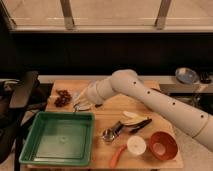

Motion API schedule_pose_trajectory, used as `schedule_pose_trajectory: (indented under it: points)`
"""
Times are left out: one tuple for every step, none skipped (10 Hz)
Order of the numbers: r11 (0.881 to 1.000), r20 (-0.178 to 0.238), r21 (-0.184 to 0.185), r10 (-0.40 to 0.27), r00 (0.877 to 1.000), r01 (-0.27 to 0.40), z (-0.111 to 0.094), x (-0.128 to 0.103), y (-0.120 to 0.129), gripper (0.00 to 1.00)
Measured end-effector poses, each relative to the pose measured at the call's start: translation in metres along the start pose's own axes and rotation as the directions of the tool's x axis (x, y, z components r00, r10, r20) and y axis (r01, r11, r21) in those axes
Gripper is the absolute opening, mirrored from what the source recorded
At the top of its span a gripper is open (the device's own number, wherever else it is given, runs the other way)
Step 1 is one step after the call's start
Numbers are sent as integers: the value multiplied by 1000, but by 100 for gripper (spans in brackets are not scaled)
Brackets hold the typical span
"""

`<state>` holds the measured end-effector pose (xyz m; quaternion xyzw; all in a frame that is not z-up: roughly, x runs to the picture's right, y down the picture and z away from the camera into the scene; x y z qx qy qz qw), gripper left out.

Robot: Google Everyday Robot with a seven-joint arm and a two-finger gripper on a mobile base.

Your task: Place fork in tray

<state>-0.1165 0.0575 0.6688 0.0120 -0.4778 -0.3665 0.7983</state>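
Note:
The green tray point(30, 159) lies at the front left of the wooden table, with nothing in it. My gripper point(80, 103) hangs well above the table, a little beyond the tray's far right corner, at the end of the white arm point(150, 97) that reaches in from the right. A slim pale silver piece, which looks like the fork point(78, 106), shows at the gripper's tip. I cannot tell whether it is held or lying on the table.
A dark red cluster point(62, 96) lies left of the gripper. A black-handled metal scoop point(112, 132), a black-handled knife point(139, 125), a white cup point(136, 145), a reddish-orange bowl point(162, 145) and an orange piece point(117, 156) lie right of the tray. A black chair point(22, 95) stands left of the table.

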Motion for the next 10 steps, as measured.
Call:
schedule_pose_trajectory:
  points:
    - [1000,0,0,0,1000,0,0,0,0,77]
    - [1000,0,0,1,1000,-1,0,0,1,80]
    - [1000,2,1,5,1000,-5,0,1,1,80]
    - [1000,23,18,11,1000,-12,4,-1,3,80]
    - [998,82,51,21,996,-25,16,-7,5,80]
    - [997,118,65,22,993,-30,24,-12,3,80]
    - [996,152,77,21,988,-33,31,-18,3,80]
    - [996,155,81,21,988,-34,31,-18,3,80]
    - [996,154,81,22,988,-35,31,-18,4,80]
    - [996,156,80,20,988,-33,32,-18,3,80]
